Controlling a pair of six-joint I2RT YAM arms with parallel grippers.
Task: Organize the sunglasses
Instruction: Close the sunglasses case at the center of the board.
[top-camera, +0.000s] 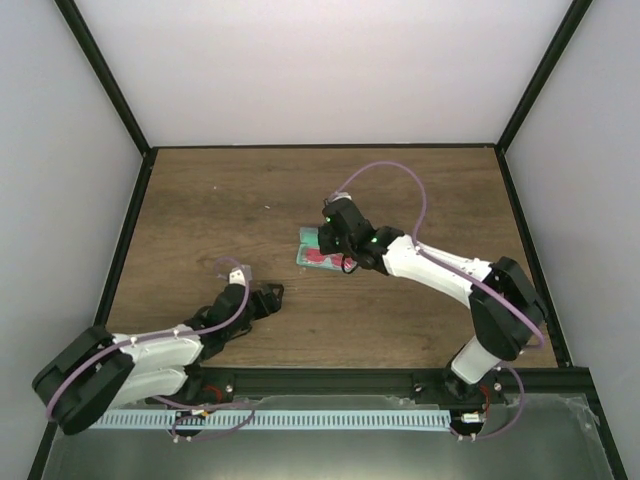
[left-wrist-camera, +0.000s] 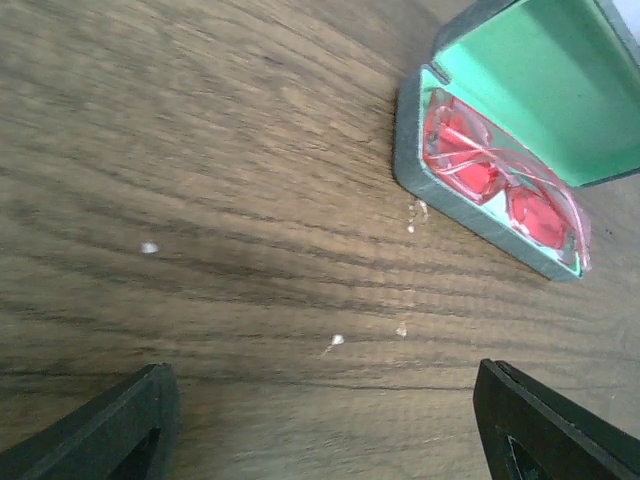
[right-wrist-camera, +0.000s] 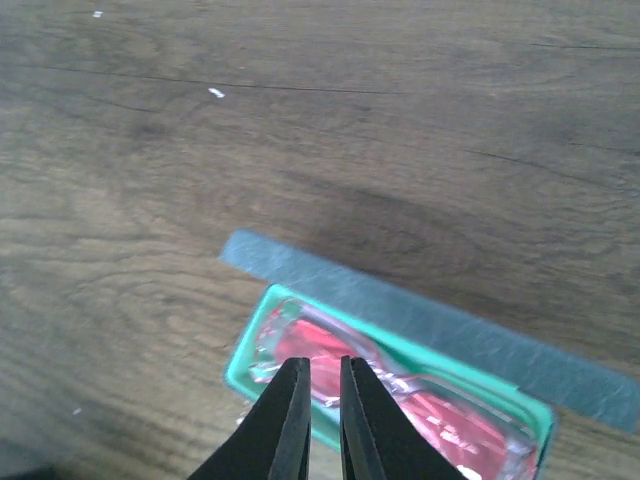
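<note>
Bright, even light from above fills the overhead view. The walls wash out near white, and the table (top-camera: 230, 200) shows only faint, soft shadows under the arms. In the left wrist view a pale sheen lies on the wood toward 11 o'clock, a dim shadow band crosses the middle, and the left fingers (left-wrist-camera: 110, 435) at 7 and 5 o'clock are blurred. The right wrist view is soft throughout, with a dark shadow smudge at centre. The sunglasses (right-wrist-camera: 430, 410) glint near 5 o'clock.

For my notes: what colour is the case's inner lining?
Green lining, best seen in the left wrist view.

Lab test cell — white walls (top-camera: 330, 70), black frame (top-camera: 106, 76), wood tabletop (top-camera: 230, 200).
</note>
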